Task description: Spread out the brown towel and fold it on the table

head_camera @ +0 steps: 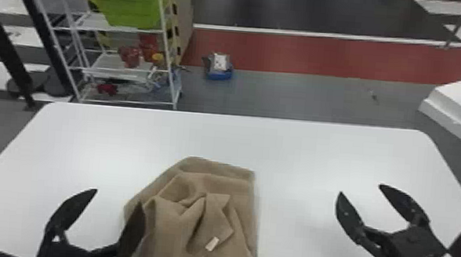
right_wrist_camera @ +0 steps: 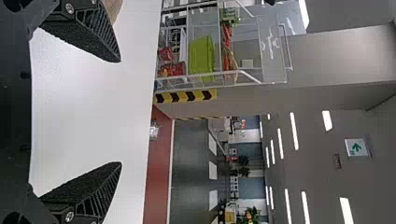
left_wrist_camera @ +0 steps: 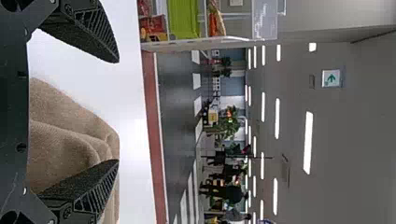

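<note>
Crumpled towel [head_camera: 243,202] on near part of table [head_camera: 298,151], well apart from far edge; open room between towel and right gripper [head_camera: 361,189], jaws spread. Left gripper [head_camera: 117,196] at towel's left edge, jaws apart. One towel, one tag [head_camera: 212,243], two grippers.

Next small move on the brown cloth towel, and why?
Probably lower the open black left gripper and pinch the left edge of the bunched towel: that edge shows between its fingers, and the folds likely need spreading first.
</note>
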Action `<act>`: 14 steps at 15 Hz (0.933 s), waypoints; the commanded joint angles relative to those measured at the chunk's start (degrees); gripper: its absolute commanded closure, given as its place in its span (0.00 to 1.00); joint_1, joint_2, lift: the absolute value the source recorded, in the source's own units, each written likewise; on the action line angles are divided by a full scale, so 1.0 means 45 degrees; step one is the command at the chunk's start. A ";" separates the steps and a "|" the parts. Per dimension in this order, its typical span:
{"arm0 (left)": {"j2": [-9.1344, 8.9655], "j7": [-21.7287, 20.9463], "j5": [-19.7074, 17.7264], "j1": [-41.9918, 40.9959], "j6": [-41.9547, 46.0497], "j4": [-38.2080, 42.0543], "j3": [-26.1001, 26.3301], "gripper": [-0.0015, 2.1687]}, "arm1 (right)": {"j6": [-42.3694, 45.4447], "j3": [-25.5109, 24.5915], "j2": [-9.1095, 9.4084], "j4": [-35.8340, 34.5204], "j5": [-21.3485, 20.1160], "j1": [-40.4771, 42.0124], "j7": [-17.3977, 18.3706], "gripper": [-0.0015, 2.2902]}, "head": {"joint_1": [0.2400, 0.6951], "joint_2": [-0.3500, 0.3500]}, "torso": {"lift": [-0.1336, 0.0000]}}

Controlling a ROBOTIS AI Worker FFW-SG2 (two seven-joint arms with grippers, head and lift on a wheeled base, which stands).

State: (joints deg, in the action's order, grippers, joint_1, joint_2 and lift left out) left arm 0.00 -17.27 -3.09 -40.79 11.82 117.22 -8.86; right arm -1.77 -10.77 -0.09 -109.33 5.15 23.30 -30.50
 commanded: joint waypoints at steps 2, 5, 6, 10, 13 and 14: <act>-0.0033 -0.1513 -0.0290 -0.0584 0.0312 0.0689 -0.0629 0.07 | -0.0145 -0.0224 0.0031 0.0193 0.0028 -0.0198 0.0000 0.04 | 1.00 0.54 | 0.07; -0.0033 -0.3447 -0.0622 -0.0916 0.0351 0.0943 -0.1410 0.07 | -0.0263 -0.0439 0.0031 0.0389 0.0282 -0.0433 0.0000 0.04 | 1.00 0.51 | 0.07; -0.0033 -0.3877 -0.0641 -0.0936 0.0351 0.0904 -0.1664 0.07 | -0.0380 -0.0614 0.0031 0.0506 0.0380 -0.0608 0.0019 0.04 | 1.00 0.50 | 0.07; -0.0033 -0.4443 -0.0661 -0.0936 0.0273 0.0708 -0.1820 0.07 | -0.1356 -0.1454 0.0031 0.1014 0.0282 -0.1800 0.0058 0.04 | 1.00 0.45 | 0.07; -0.0033 -0.4462 -0.0641 -0.0819 0.0233 0.0572 -0.1801 0.07 | -0.1591 -0.1142 0.0031 0.0858 0.0009 -0.2093 -0.0157 0.04 | 1.00 0.42 | 0.07; -0.0033 -0.4541 -0.0602 -0.0819 0.0233 0.0572 -0.1781 0.07 | -0.1747 -0.0986 0.0031 0.0682 -0.0069 -0.2112 -0.0235 0.04 | 1.00 0.42 | 0.07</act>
State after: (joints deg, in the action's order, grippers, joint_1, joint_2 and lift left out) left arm 0.00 -37.47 -5.97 -44.58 12.96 119.89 -16.98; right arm -8.79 -16.27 -0.09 -105.39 5.25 14.03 -31.33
